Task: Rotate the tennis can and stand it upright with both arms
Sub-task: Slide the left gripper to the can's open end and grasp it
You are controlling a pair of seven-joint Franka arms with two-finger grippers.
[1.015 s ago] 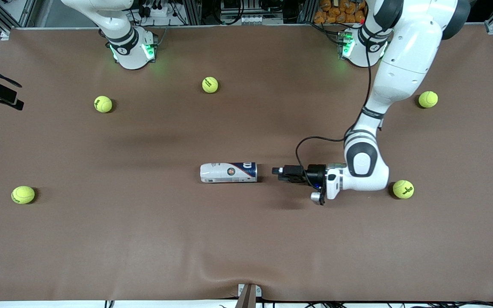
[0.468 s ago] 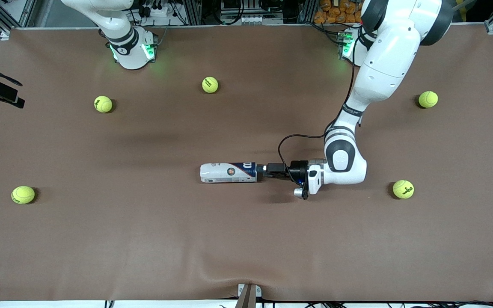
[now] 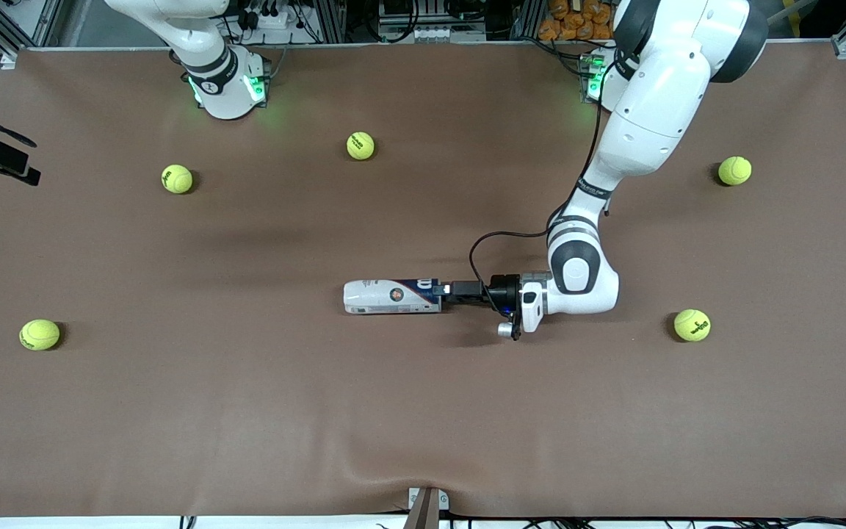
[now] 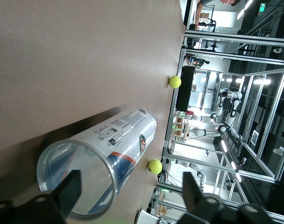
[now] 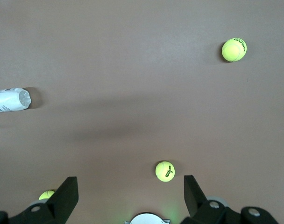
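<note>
Tennis can (image 3: 392,296): lying flat on counter (image 3: 247,411), not uprighted. Left hand (image 3: 443,289) spread at its open end; right hand (image 5: 128,198) spread, waiting.

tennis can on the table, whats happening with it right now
The tennis can lies on its side mid-table, not yet upright. The left gripper is low at the can's open end, fingers open; in the left wrist view one finger overlaps the rim, the other stands apart, so nothing is clamped. The right gripper waits high above the table, open, holding nothing. Five tennis balls lie scattered, one toward the left arm's end.
</note>
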